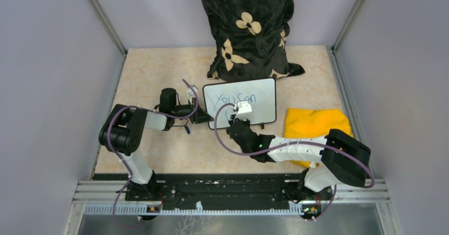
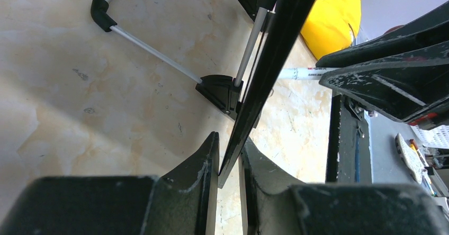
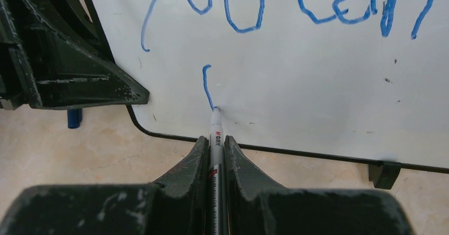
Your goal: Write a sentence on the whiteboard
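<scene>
The whiteboard (image 1: 262, 105) stands tilted at mid-table, leaning back on its stand. Blue words "You can" (image 1: 237, 98) run along its top line (image 3: 249, 7). Below them is one short blue stroke (image 3: 206, 84). My right gripper (image 3: 215, 142) is shut on a white marker (image 3: 215, 132), whose tip touches the board at the lower end of that stroke. From above, the right gripper (image 1: 236, 119) sits at the board's lower left. My left gripper (image 2: 229, 158) is shut on the whiteboard's left edge (image 2: 265, 71), also seen from above (image 1: 204, 116).
A black flowered cushion (image 1: 249, 28) stands just behind the board. A yellow cloth (image 1: 315, 123) lies to its right, under the right arm. A small blue cap (image 3: 74, 117) lies on the table by the left gripper. Grey walls close in on both sides.
</scene>
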Action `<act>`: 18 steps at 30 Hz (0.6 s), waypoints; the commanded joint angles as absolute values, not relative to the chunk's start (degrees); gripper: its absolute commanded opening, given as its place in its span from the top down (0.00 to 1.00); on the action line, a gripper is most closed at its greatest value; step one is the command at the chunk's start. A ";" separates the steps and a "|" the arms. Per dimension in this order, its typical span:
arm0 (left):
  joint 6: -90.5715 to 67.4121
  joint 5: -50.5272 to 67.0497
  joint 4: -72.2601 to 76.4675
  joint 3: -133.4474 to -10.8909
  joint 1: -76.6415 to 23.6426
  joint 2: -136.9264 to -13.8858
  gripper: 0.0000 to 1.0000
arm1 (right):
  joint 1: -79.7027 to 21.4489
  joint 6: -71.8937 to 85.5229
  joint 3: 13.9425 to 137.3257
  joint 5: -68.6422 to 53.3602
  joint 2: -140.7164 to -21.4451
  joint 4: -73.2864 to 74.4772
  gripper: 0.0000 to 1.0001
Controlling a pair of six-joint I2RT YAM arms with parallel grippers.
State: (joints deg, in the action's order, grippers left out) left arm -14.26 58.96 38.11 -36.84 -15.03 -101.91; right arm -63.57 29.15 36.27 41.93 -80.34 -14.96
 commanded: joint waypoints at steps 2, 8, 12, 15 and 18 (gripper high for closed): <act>-12.39 57.76 37.71 -37.74 -15.13 -102.48 0.75 | -62.71 26.59 40.30 43.63 -81.06 -17.12 1.00; -12.48 57.75 37.79 -37.72 -15.12 -102.52 0.75 | -62.67 26.14 41.18 42.65 -82.32 -17.66 1.00; -12.48 57.79 37.79 -37.67 -15.12 -102.54 0.75 | -62.67 26.10 41.65 41.56 -83.05 -17.83 1.00; -12.48 57.74 37.79 -37.75 -15.12 -102.50 0.75 | -62.74 26.11 41.66 40.69 -83.36 -17.93 1.00; -12.48 57.74 37.79 -37.70 -15.13 -102.54 0.75 | -62.69 26.27 41.64 39.85 -83.92 -17.57 1.00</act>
State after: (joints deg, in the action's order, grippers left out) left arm -14.26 58.54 38.13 -36.84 -15.03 -101.91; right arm -63.26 26.61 39.48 40.53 -82.67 -16.16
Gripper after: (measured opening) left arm 0.249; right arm 0.119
